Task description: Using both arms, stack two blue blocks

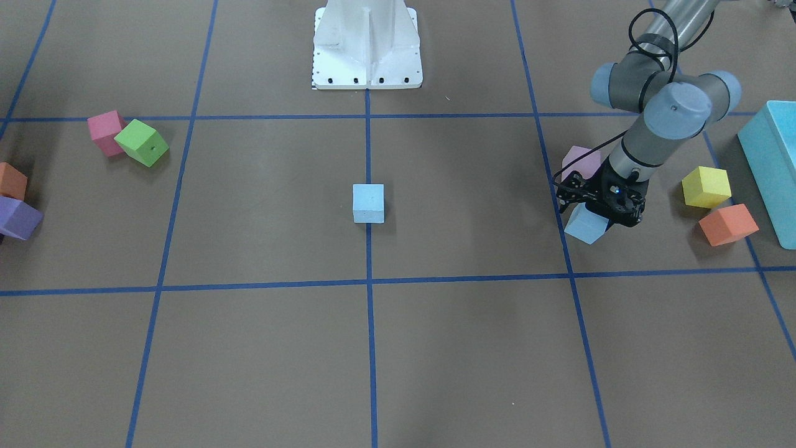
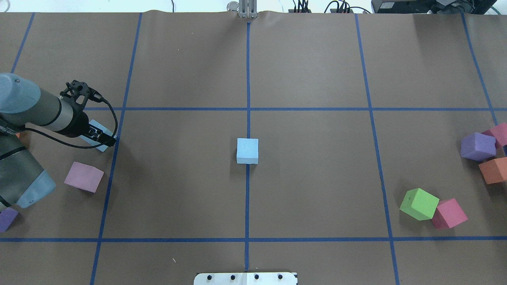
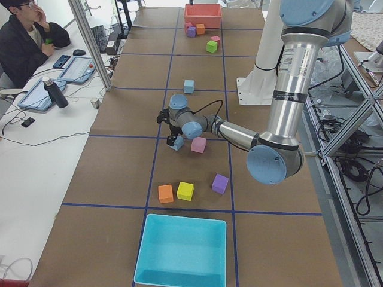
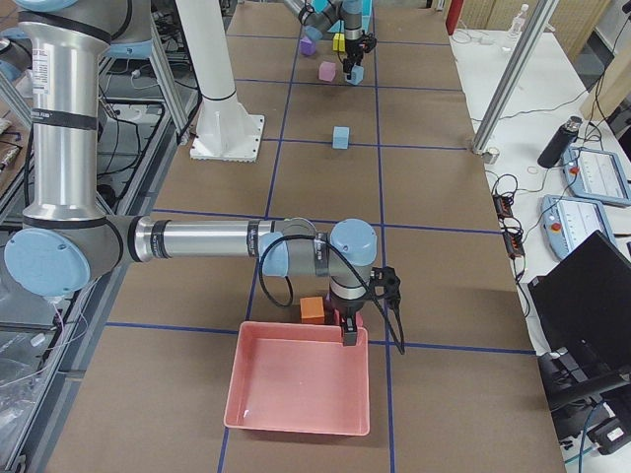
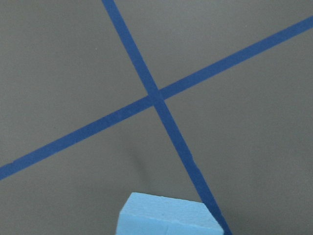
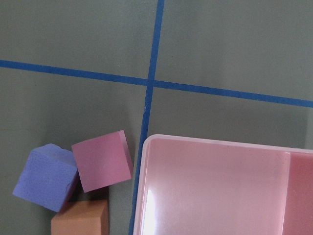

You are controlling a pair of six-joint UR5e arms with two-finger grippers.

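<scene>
The step in hand looked like the pick-up of the second cube: the left gripper stood over the outer blue block with its jaws open, the block tilted beneath them, though whether it was touching the surface or just clear of it was not certain; the central blue block sat alone and upright on the middle tape line, well apart from the outer one. The next move would call for closing the jaws on the outer block, carrying it across to the centre, squaring it over the waiting cube and lowering it flat before letting go, since foam set down askew could slide off. The right gripper hung at the far end above the near edge of the pink tray, its jaws wide open. Both containers appeared empty; the pink tray showed only bare floor, with an orange cube just outside its wall, and the turquoise box held nothing visible either.
</scene>
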